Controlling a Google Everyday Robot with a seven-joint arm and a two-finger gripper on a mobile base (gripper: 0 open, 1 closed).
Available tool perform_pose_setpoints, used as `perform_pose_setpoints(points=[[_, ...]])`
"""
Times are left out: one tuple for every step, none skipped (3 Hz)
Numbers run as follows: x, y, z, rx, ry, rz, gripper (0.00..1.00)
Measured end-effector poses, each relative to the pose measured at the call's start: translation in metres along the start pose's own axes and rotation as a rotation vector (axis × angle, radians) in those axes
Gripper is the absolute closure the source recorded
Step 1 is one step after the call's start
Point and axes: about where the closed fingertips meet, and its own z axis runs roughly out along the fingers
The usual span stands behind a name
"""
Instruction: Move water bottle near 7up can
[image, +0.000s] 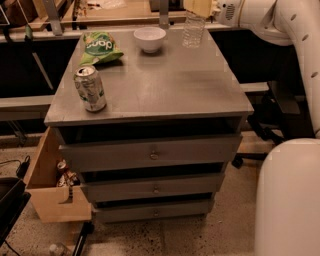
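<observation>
While the end effector (198, 7) grips the water bottle (193, 34), a bowl (150, 39) stands toward the back of the cabinet top.

A grey three-drawer cabinet (150, 152) stands on speckled floor (195, 237), an open wooden box (52, 202) beside it.

Grey cabinet top (170, 85) is carrying three things. 7up can (90, 88) is standing upright near the front-left edge. Green chip bag (100, 47) is lying behind it. White bowl (150, 38) is sitting at back centre. Water bottle (193, 32) is showing upright at back right, base clear of the cabinet top. Gripper (198, 8) is hanging at its top.
</observation>
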Motion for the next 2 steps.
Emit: perform_pose_setpoints(points=[[-0.013, 0.048, -0.008, -0.051, -0.024, -0.06, 1.0], [0.002, 0.098, -0.013, -0.109, -0.024, -0.107, 1.0]])
